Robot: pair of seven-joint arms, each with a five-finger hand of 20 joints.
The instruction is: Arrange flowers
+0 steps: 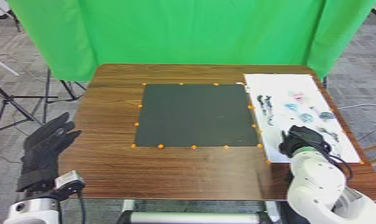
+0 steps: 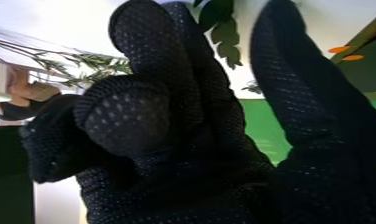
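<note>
And it's the right robot hand (image 1: pixel 302 136), fingers partly curled, nothing gripped, over the near part of the white sheet (image 1: pixel 275 86), with the dark leafy stems (image 1: pixel 267 109) lying ahead and leftward, lengthwise away from the robot, the open left robot hand (image 1: pixel 42 154) well apart!

Smooth White, Dotted Black

Rounded white casing covers the right arm (image 1: pixel 314 185), with a black cable (image 1: pixel 343 167); a pale, boxy module (image 1: pixel 69 178) sits at the left arm's (image 1: pixel 33 211) wrist. Black gloves dress the left hand (image 1: pixel 48 150) and pale-dotted right hand (image 1: pixel 302 137).
</note>
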